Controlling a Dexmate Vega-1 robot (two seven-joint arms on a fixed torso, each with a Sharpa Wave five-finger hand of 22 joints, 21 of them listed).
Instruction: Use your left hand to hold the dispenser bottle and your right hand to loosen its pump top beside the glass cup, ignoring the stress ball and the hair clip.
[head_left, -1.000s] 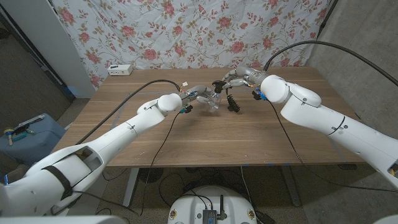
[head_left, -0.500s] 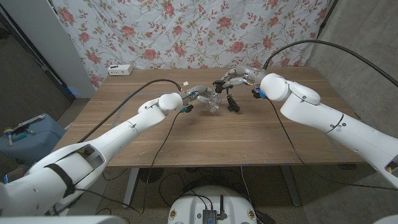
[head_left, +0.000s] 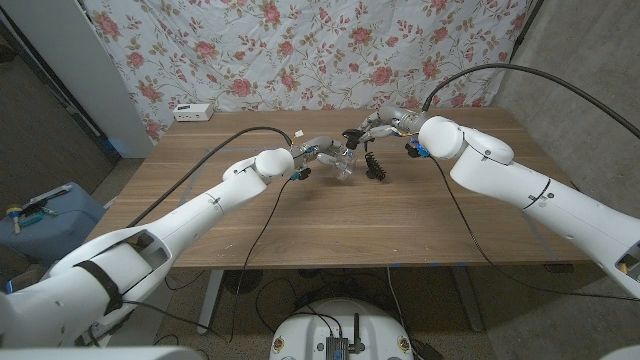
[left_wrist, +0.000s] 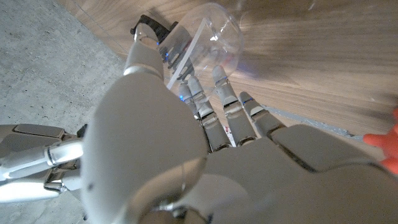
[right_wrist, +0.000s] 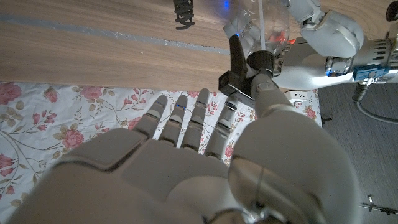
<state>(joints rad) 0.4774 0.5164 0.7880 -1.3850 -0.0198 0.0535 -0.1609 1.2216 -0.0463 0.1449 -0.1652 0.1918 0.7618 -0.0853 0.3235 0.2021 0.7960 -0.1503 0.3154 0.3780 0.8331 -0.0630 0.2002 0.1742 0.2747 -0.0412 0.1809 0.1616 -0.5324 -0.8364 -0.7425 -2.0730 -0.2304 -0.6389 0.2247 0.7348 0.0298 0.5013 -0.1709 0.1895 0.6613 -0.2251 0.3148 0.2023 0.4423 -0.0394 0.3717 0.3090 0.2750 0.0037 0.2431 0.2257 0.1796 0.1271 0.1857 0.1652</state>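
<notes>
**Both hands on the bottle, mid-table**

Nearest you, both white arms run up from the bottom corners and meet past table centre. Your left hand comes in from 7 o'clock w/ fingers wrapped round the clear plastic dispenser bottle, gripping its body. Your right hand reaches in from 4 o'clock; thumb tip is against the black pump top, other fingers spread, so whether it's actually pinched you can't tell. Black ribbed hair clip lies just beside the bottle at its 3 o'clock on the wooden table. Farther back, a white power strip sits at the 11 o'clock corner, floral cloth behind.
</notes>
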